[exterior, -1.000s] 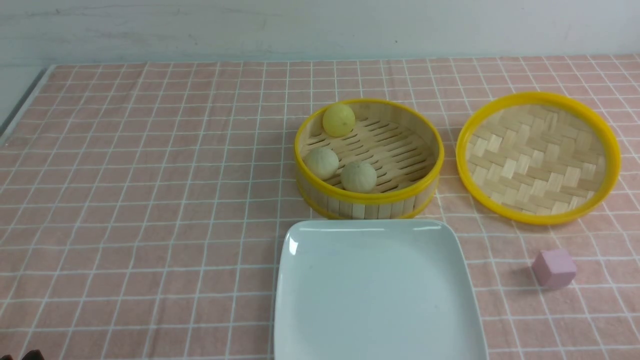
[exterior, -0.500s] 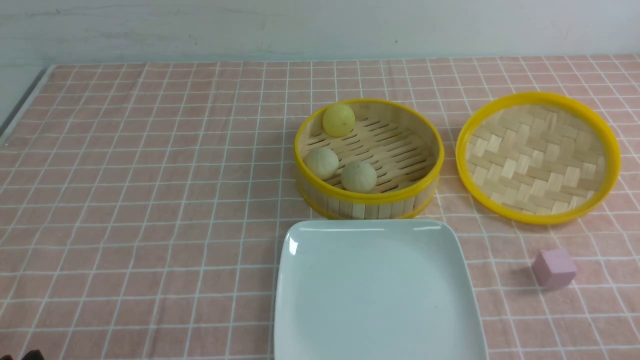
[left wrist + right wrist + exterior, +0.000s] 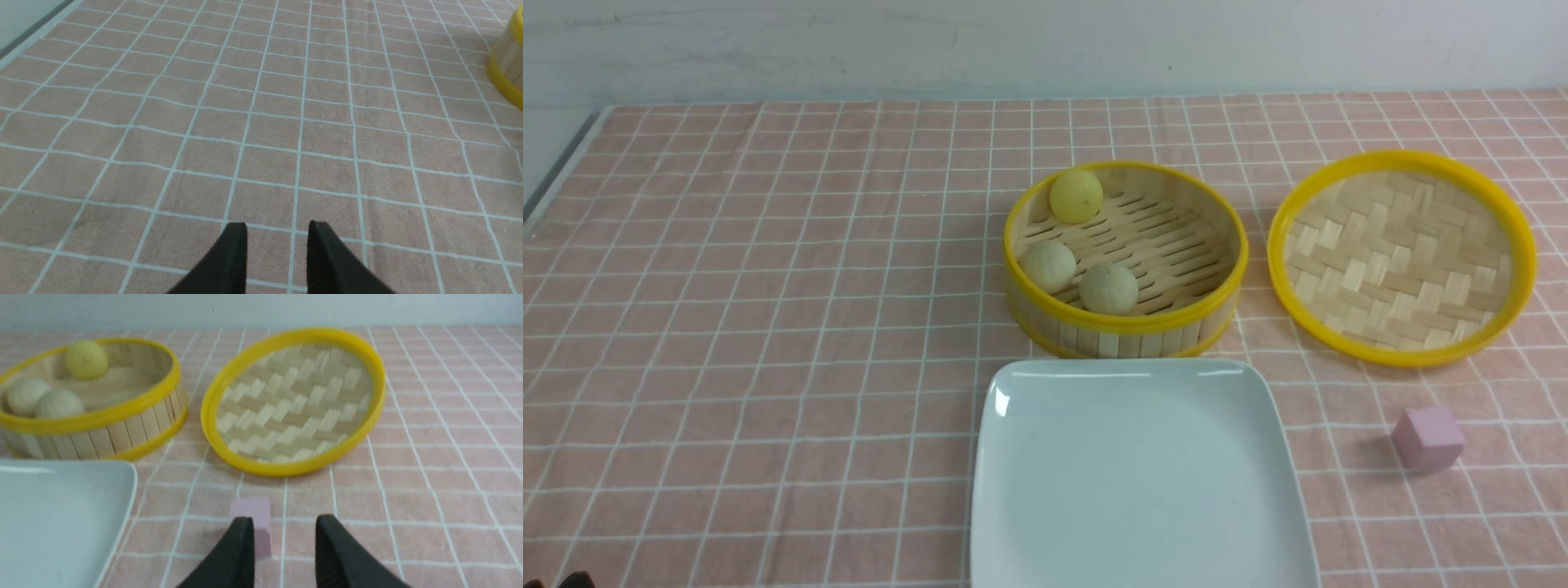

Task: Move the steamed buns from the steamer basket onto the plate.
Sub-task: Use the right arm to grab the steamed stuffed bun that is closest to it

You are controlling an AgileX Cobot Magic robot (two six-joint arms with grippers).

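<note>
Your left gripper (image 3: 278, 234) and right gripper (image 3: 284, 526) stood with jaws apart, empty. The buns (image 3: 1107, 288) lay in the basket (image 3: 1127, 328). They looked light and prone to roll, so you needed a gentle pinch across the middle.

A staged dining table: checked pink tablecloth (image 3: 768, 327), bare white wall (image 3: 1045, 41), steamer basket (image 3: 1127, 333) and plate (image 3: 1135, 490).

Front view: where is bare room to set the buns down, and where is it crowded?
The plate is wholly bare. The cloth left of the steamer basket is free. Crowded: the right side, between basket, lid and pink cube; basket and plate nearly touch.
</note>
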